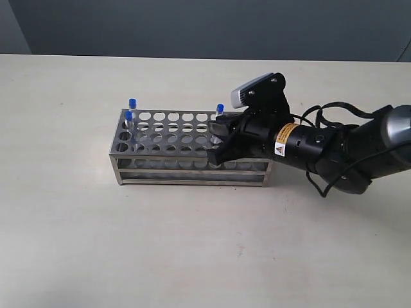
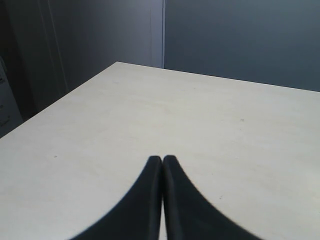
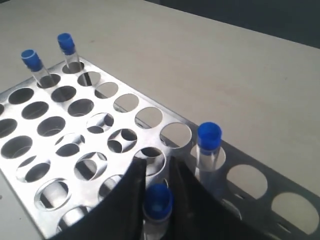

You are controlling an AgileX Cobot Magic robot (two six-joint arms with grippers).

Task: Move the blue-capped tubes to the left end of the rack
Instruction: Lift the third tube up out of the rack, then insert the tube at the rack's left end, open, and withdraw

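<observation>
Rack (image 1: pixel 192 168): on the desk (image 1: pixel 77 244), mid-scene.
Left tubes (image 1: pixel 132 102): two, upright in the holes at the rack's far-left corner.
Third tube (image 1: pixel 219 109): upright in the far row, toward the right end.
Right hand (image 1: pixel 217 141): narrow, fingers clasping the fourth tube (image 3: pixel 159 200), which sits in the rack.
Left hand (image 2: pixel 162 162): fingers pressed together, above the desk.

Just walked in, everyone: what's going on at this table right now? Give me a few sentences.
The right hand reaches over the right part of the rack, its fingers on either side of one blue-capped tube that stands in a hole. It now grips the tube. A second tube stands just beside it. Two more tubes already stand at the rack's left end. The left hand is shut above the table, with no rack in its view.
</observation>
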